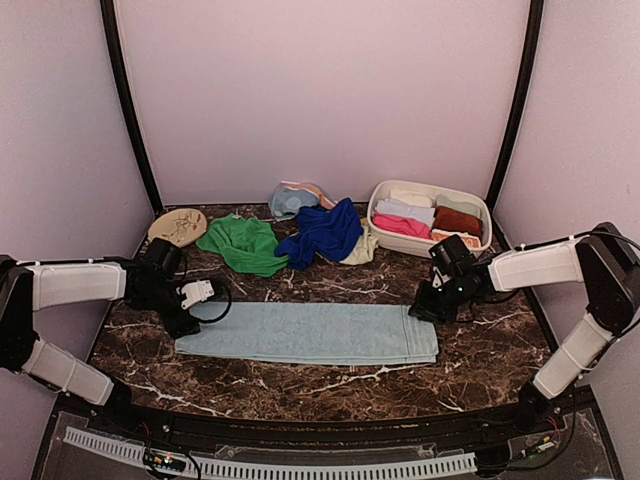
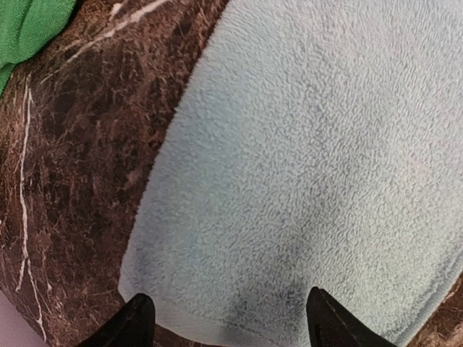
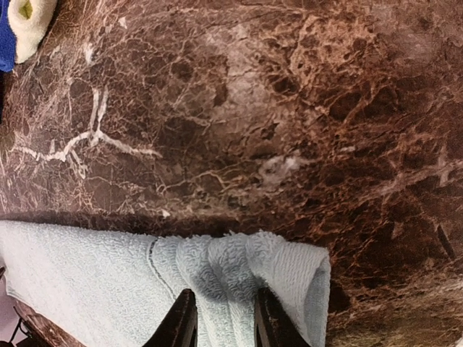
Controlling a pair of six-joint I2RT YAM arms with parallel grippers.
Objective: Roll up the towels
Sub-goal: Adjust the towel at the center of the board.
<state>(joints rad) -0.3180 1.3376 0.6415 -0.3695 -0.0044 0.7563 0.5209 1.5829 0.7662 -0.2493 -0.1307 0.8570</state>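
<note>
While the light blue towel [image 1: 310, 333] lies flat as one long strip on the marble table [image 1: 330, 385], it spans the whole stretch between the two pincers, one short end at each.

Beyond the left pincer [image 2: 228, 311], toward the back wall, lies a crumpled green towel [image 1: 243, 245], near the strip's far edge but apart from it. A royal blue towel [image 1: 322, 232] is heaped against the green one. A pale yellow-green towel [image 1: 362, 247] peeks out from under the blue one's far side, and a greyish-blue towel [image 1: 292, 200] sits behind them. Farther back from the left pincer, on its outer side, a tan round disc [image 1: 177, 226] lies near the wall. Behind the right pincer [image 3: 223, 307] stands a white basin [image 1: 373, 214] holding rolled towels: pink [image 1: 402, 226], white [image 1: 405, 208] and rust [image 1: 457, 220].

The left pincer hovers over its end of the strip with the jaws spread wide and nothing between them. One fingertip is at the towel's corner and the other over the pile — whether they touch the cloth I cannot tell.

The right pincer has its jaws drawn close together, clamped on a bunched fold at the strip's other end. The cloth humps up between the fingers and its hemmed edge curls over just beside them.
</note>
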